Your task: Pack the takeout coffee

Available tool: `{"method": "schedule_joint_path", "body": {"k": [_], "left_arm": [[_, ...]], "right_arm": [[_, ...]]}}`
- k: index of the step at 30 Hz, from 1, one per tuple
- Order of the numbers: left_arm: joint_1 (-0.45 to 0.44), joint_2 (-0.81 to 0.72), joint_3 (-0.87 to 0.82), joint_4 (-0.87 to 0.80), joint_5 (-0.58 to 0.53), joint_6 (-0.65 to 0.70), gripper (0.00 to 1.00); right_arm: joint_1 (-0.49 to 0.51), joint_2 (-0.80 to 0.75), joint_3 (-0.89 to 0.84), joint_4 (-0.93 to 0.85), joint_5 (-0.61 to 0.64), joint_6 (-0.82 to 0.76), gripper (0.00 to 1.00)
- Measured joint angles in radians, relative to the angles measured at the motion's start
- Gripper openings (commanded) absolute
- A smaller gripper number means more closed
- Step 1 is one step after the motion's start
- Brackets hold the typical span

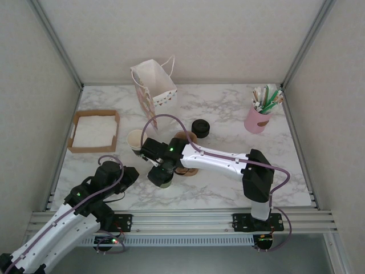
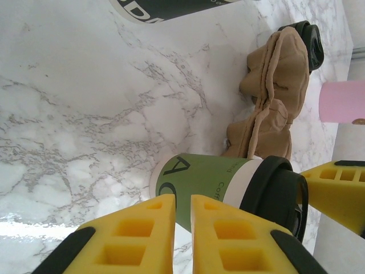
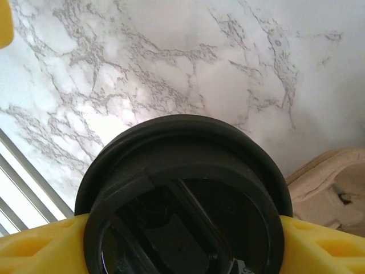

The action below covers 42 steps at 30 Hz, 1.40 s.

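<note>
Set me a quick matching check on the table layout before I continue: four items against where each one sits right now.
Items:
1. takeout coffee
2. paper bag
3. pink cup
4. napkin tray

Places:
A. back right of the table
B. left side of the table
C. between the fingers of the right end effector
D. back of the table, near the middle

Pairs: 1-C, 2-D, 3-A, 4-B
</note>
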Motion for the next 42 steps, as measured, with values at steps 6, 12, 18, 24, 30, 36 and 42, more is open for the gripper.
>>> {"method": "schedule_joint_path", "body": {"k": [6, 12, 18, 24, 30, 36, 42], "left_arm": [[0.005, 0.024, 0.0, 0.018, 0.0, 0.008, 0.16], [0.013, 0.034, 0.0, 0.031, 0.0, 0.022, 0.16], [0.02, 0.038, 0.0, 0.041, 0.005, 0.026, 0.16], [0.023, 0.043, 0.0, 0.072, 0.016, 0.026, 0.16], [0.024, 0.056, 0.0, 0.084, 0.023, 0.033, 0.16], [0.024, 0.064, 0.0, 0.087, 0.023, 0.04, 0.16], [0.024, 0.064, 0.0, 0.087, 0.024, 0.044, 0.16]], "right_arm": [[-0.037, -0.002, -0.005, 0.015, -0.042, -0.117, 0.76], [-0.066, 0.0, -0.01, 0.024, -0.082, -0.204, 0.74], [-0.068, -0.016, -0.04, 0.05, -0.083, -0.233, 0.71], [-0.068, -0.017, -0.035, 0.048, -0.081, -0.233, 0.76], [-0.07, -0.016, -0.015, 0.014, -0.074, -0.218, 0.81], [-0.085, -0.016, 0.013, -0.032, -0.072, -0.208, 0.85], [-0.088, -0.01, 0.04, -0.055, -0.076, -0.2, 0.85]]}}
